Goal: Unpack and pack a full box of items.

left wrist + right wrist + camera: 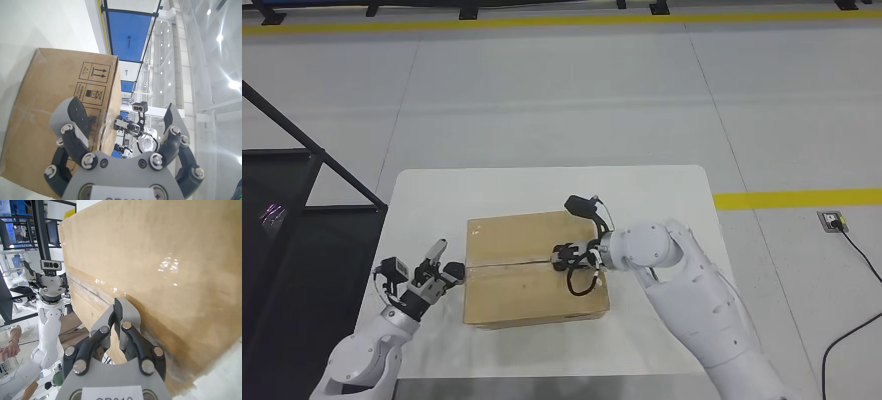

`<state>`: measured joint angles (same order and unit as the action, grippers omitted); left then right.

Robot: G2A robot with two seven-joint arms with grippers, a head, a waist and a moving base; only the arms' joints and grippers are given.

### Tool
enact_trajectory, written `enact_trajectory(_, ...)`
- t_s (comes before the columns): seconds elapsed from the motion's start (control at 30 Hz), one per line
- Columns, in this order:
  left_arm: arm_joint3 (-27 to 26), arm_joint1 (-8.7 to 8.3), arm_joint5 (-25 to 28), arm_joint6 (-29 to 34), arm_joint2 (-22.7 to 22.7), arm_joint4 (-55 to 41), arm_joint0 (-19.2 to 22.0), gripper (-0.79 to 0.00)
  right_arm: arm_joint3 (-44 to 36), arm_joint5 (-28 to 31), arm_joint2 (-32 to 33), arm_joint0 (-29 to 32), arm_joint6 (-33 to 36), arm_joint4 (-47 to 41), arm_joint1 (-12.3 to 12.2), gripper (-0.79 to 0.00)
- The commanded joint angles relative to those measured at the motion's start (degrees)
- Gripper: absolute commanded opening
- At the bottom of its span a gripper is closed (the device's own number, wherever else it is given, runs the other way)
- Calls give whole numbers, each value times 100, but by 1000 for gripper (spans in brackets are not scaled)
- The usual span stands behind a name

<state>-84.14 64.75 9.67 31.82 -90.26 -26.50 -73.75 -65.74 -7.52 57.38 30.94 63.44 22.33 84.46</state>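
The closed box (532, 268) lies directly under the right gripper (564, 257), whose fingers are pressed together and empty, the tip at the taped seam (507, 264). The seam runs straight ahead from it toward the left gripper (445, 258), which is open beside the box. I judge the right arm is nearer.

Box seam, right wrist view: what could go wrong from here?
1. The right gripper is shut at the taped seam of the box; it may slip on the glossy tape or tear cardboard.
2. The left gripper is open beside the box, holding nothing, so a pull could drag the box across the table.
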Motion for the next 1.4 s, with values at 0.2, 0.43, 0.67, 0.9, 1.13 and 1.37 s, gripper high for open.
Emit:
enact_trajectory(0.2,-87,20,-42,14,161,69,36,0,710,186,-639,-577,-311,-395,286,-785)
enact_trajectory(0.43,-147,37,-39,-10,266,100,43,0,1661,464,-1315,-1136,-368,-829,679,-785)
enact_trajectory(0.67,-102,35,-51,17,231,72,84,0,2455,965,-1642,-1538,-347,-1197,991,-785)
enact_trajectory(0.9,-67,16,-42,105,28,-136,96,0,2617,1506,-1517,-1602,-340,-1331,993,-785)
enact_trajectory(1.13,-94,-13,-69,263,-264,-479,26,0,2075,2119,-1079,-1307,-623,-1215,751,-785)
enact_trajectory(1.37,-139,-46,-11,414,-575,-701,-162,0,527,2557,-75,-244,-1542,-808,284,-419)
